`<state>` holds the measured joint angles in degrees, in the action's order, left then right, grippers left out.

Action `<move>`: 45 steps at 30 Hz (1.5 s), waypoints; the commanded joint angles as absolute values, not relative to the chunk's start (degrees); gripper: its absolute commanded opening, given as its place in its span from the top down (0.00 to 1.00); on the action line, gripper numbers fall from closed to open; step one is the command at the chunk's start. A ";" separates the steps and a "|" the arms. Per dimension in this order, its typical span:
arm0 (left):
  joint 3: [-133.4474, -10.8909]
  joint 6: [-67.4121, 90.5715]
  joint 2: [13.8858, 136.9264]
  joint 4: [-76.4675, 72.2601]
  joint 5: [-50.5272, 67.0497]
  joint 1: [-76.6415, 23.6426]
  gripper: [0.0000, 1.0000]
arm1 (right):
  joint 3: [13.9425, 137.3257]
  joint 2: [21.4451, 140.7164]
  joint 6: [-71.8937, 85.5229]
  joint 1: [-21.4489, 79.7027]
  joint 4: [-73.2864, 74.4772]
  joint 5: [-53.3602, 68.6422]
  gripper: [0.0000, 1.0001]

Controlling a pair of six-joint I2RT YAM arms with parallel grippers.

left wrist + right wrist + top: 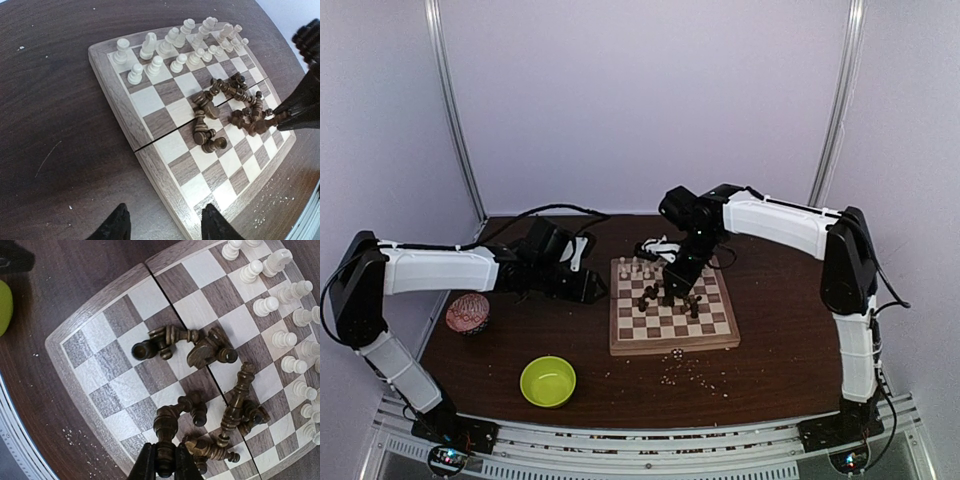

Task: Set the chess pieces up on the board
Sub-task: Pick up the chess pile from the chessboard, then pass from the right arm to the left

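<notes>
right end effector [165,466]: closed tight on one dark piece [166,430], gripped at its top.
left end effector [165,227]: fingers spread wide, nothing held.
board [118,315]: laid flat on the tabletop [780,350], under the right end effector; its rim is seen just ahead of the left one.
other dark pieces [210,347]: toppled in a heap just beyond the right end effector (mid-board).
pale pieces [280,337]: stood in two rows, well beyond the right end effector.

Right hand [672,287] low among dark pieces [651,296] on board [672,346]; green bowl [548,381] front-left.
</notes>
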<state>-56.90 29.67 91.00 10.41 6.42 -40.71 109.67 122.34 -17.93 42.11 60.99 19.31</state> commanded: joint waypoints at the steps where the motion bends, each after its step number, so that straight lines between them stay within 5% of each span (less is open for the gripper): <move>1: -58.29 28.55 92.14 7.55 7.74 -40.52 0.49 | 106.17 117.58 -20.58 42.59 61.57 21.66 1.00; 11: -54.74 26.48 92.34 0.21 14.91 -40.54 0.50 | 99.45 112.66 -22.78 42.63 61.34 24.88 1.00; 21: -36.25 24.97 86.98 -38.76 30.60 -40.63 0.48 | 102.70 105.62 -20.90 41.10 65.02 37.28 1.00; 29: -38.01 31.50 91.02 -56.95 35.34 -42.52 0.43 | 105.10 101.26 -18.44 38.45 64.46 49.27 1.00; 34: -41.95 33.45 94.35 -59.29 37.95 -43.99 0.37 | 104.56 100.30 -18.03 37.82 64.35 52.00 1.00; 45: -48.22 32.88 99.12 -54.05 45.66 -45.47 0.38 | 103.85 98.97 -17.21 36.35 63.35 52.64 1.00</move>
